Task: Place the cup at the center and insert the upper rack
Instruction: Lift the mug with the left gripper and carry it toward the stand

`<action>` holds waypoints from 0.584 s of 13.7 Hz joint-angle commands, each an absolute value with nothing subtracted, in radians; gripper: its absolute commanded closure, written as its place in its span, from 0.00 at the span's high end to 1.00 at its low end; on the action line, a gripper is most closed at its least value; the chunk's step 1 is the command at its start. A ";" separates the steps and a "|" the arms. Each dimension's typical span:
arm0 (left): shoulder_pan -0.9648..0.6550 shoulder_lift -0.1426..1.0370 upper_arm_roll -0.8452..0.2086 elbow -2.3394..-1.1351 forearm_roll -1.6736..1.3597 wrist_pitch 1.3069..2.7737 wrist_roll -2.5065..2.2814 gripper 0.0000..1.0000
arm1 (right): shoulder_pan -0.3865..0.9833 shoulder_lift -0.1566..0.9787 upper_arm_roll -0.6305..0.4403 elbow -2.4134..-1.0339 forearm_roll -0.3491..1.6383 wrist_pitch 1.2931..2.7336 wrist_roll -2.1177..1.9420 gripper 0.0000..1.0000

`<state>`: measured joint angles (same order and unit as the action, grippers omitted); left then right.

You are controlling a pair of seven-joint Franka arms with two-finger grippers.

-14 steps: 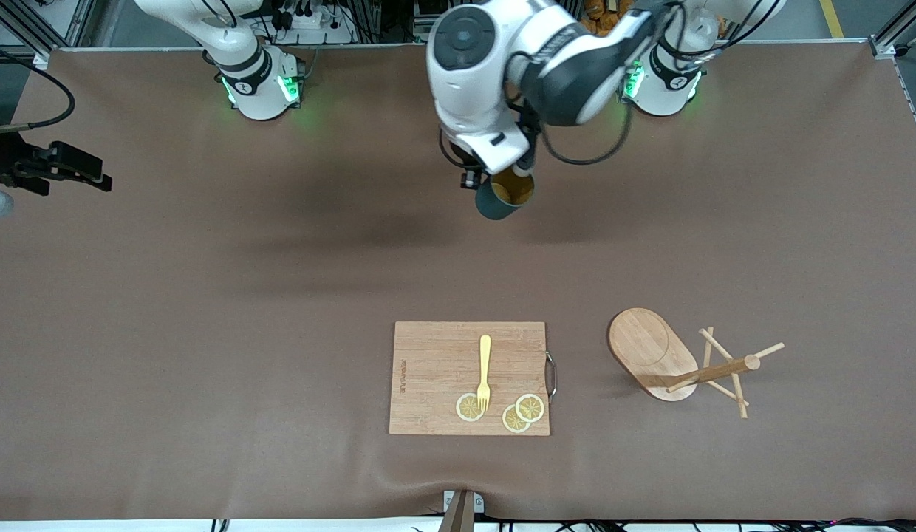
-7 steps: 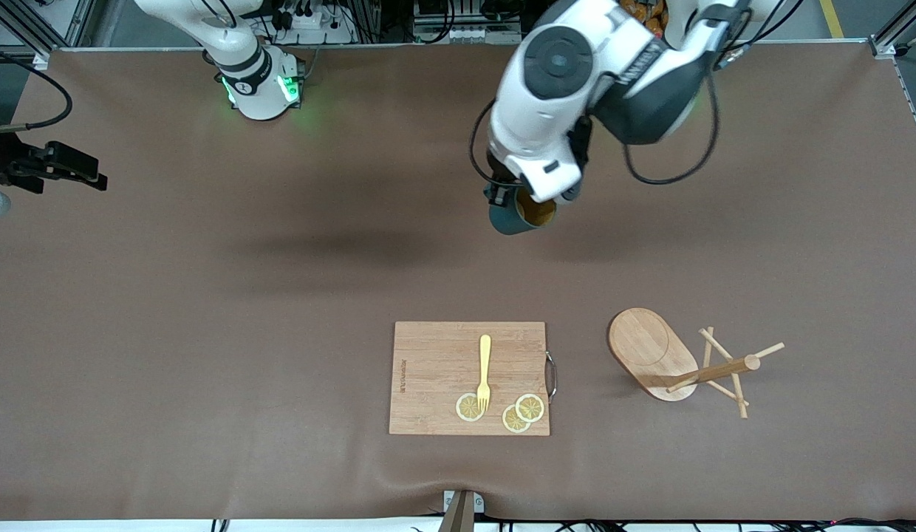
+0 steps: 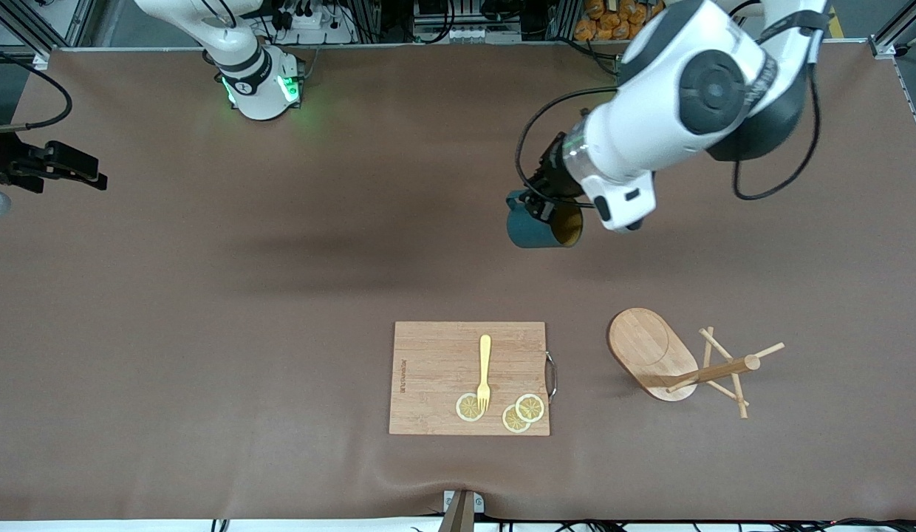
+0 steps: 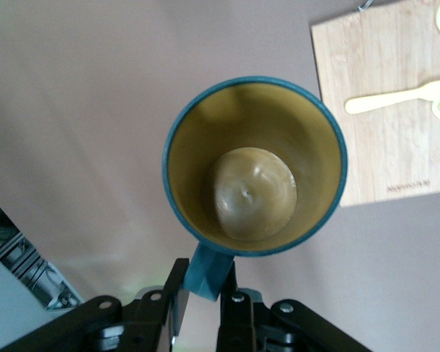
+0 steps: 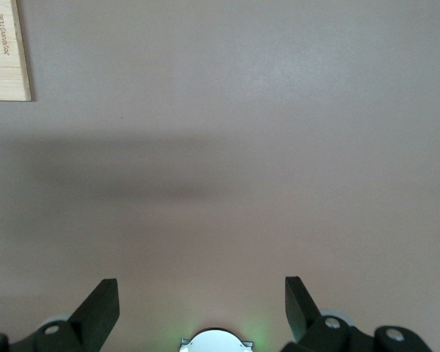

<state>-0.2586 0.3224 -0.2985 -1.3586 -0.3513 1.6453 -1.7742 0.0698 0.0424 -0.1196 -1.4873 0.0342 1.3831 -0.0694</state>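
My left gripper (image 3: 538,208) is shut on the loop handle of the dark teal cup (image 3: 538,229) and holds it in the air over bare table. The cup is tilted, so its yellowish-olive inside shows. In the left wrist view the cup (image 4: 255,165) fills the middle, with both fingers (image 4: 170,287) clamped on its handle. The wooden mug tree (image 3: 646,349) stands upright, nearer the front camera and toward the left arm's end. My right gripper (image 5: 202,299) is open and empty, high over its own base; it waits.
A rectangular wooden cutting board (image 3: 436,362) with a yellow fork (image 3: 484,369) and lemon slices (image 3: 518,412) lies near the table's front edge; it also shows in the left wrist view (image 4: 396,147). My black right gripper sticks in at the right arm's end.
The left arm has swung toward its own end of the table, carrying the cup that way and slightly toward the front camera. The cup has turned with the gripper. The right arm has not moved.
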 commanded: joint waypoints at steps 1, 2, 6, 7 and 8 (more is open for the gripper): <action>-0.178 0.304 -0.308 -1.370 -0.437 1.635 -1.653 0.00 | 0.074 0.029 -0.121 -1.500 0.023 1.379 -0.060 1.00; -0.152 0.304 -0.308 -1.370 -0.460 1.622 -1.614 0.00 | 0.074 0.029 -0.121 -1.500 0.023 1.379 -0.058 1.00; -0.055 0.313 -0.305 -1.370 -0.583 1.527 -1.365 0.00 | 0.080 0.029 -0.121 -1.500 0.023 1.381 -0.057 1.00; -0.029 0.313 -0.299 -1.371 -0.607 1.510 -1.306 0.00 | 0.080 0.029 -0.121 -1.500 0.023 1.381 -0.057 1.00; 0.009 0.317 -0.301 -1.371 -0.623 1.484 -1.252 0.00 | 0.078 0.029 -0.121 -1.500 0.023 1.381 -0.057 1.00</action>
